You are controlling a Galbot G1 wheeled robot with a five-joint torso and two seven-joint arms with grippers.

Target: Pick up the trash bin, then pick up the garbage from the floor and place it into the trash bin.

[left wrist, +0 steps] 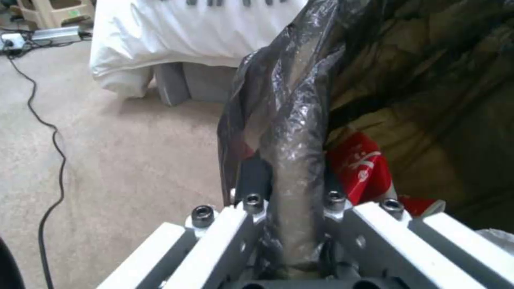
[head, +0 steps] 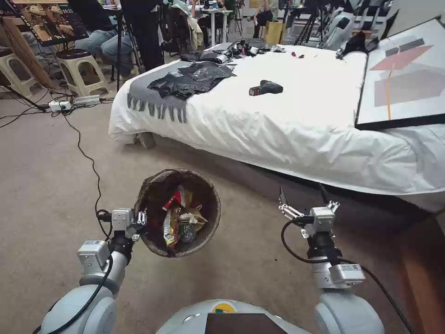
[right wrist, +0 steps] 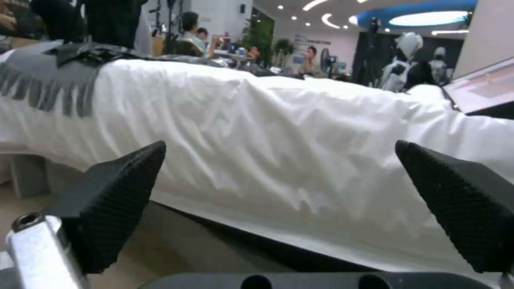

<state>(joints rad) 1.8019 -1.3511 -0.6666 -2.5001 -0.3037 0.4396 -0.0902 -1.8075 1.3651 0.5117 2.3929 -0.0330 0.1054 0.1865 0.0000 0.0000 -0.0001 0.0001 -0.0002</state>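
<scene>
Head view: my left claw [head: 141, 218] is clamped on the rim of the trash bin [head: 209, 218], gripping at the bin's 9 o'clock edge. The bin hangs off the carpet floor [head: 46, 185], at about 7 o'clock from the bed [head: 301, 125]. The garbage [head: 178, 218] is inside the bin: red-and-white cup, yellow wrappers, tissue, all piled together. My right claw [head: 303, 197] sits at the bin's 3 o'clock, well apart from it, fingers spread wide and holding nothing, pointed toward the bed edge. On the bed: power drill [head: 265, 87] near centre, black plastic sheets [head: 194, 76] at its 10 o'clock, framed picture [head: 405, 74] at its 3 o'clock. Black cable [head: 90, 162] snakes over the floor at the bin's 10 o'clock.

Left wrist view: bagged rim [left wrist: 297, 160] runs straight between my fingers [left wrist: 251, 180], pinched tight. Red cup [left wrist: 361, 166] lies just beside the rim, inside the liner.

Right wrist view: both finger pads [right wrist: 115, 196] stand far apart with only the bed's white sheet [right wrist: 300, 132] between them, not touching it.
</scene>
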